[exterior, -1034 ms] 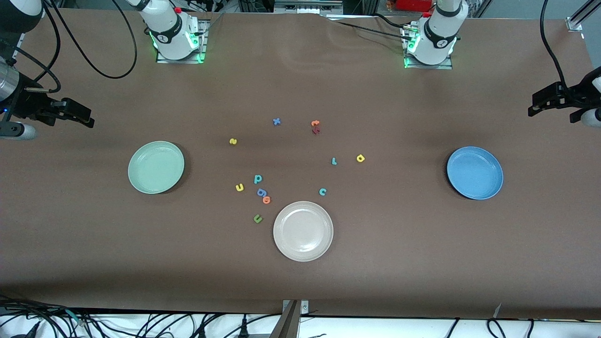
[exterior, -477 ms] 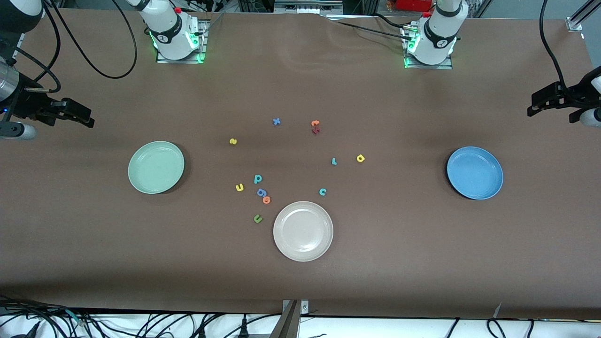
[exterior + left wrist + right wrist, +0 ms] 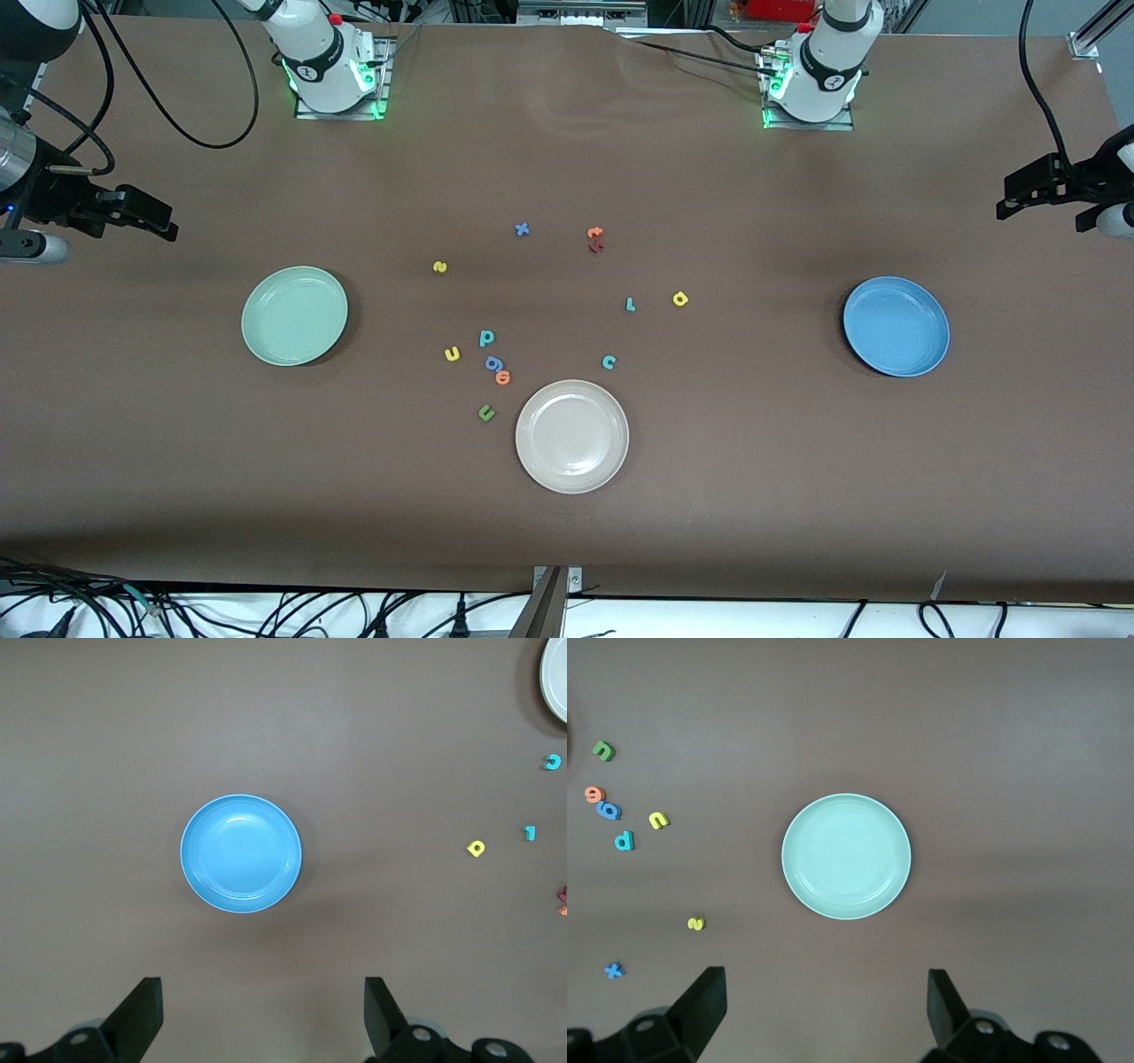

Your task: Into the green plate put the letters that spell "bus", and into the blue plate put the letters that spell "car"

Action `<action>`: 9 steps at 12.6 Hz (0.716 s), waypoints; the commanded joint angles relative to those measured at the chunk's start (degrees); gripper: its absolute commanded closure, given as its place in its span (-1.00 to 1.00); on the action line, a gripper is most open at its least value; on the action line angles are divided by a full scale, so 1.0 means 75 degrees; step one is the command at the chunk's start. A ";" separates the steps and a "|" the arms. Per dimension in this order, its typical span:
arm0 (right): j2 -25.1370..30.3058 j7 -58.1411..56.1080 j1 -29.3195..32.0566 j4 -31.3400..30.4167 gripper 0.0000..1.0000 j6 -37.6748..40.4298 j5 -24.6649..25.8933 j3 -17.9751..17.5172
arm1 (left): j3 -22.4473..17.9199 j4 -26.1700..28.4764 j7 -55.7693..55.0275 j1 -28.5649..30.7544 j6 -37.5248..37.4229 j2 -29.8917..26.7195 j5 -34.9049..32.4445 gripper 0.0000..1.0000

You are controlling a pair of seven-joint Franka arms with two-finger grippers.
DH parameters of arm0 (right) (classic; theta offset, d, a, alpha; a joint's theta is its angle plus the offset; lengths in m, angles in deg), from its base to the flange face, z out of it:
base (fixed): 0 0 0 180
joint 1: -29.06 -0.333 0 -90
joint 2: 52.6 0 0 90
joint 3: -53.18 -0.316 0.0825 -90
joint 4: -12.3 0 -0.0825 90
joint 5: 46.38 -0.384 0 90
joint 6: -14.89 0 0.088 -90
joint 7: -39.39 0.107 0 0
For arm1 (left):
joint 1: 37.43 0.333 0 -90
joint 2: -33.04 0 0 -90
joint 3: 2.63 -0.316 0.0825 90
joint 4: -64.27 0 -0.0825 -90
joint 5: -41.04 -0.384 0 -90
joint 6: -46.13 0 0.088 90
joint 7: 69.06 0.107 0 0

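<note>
With both plates bare, the left gripper [image 3: 263, 1014] spread empty near the blue plate [image 3: 896, 326] and the right gripper [image 3: 824, 1010] likewise near the green plate [image 3: 294, 315], the green u [image 3: 485, 412] could be mistaken for the yellow u [image 3: 452, 354] among the crowded letters.

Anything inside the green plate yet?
Nothing: the green plate shows a bare bowl in both the front and right wrist views. No letter lies in it. Nothing covers it.

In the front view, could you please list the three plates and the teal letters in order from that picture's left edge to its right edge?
green plate → teal "b" → beige-white plate → teal "c" → teal "r" → blue plate
</note>
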 commanded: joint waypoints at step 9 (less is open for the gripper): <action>-0.0188 -0.0008 0.0008 0.0101 -1.00 0.0183 0.0048 -0.0141 | -0.0024 -0.0102 0.0004 0.0008 -0.0058 -0.0036 0.0091 -1.00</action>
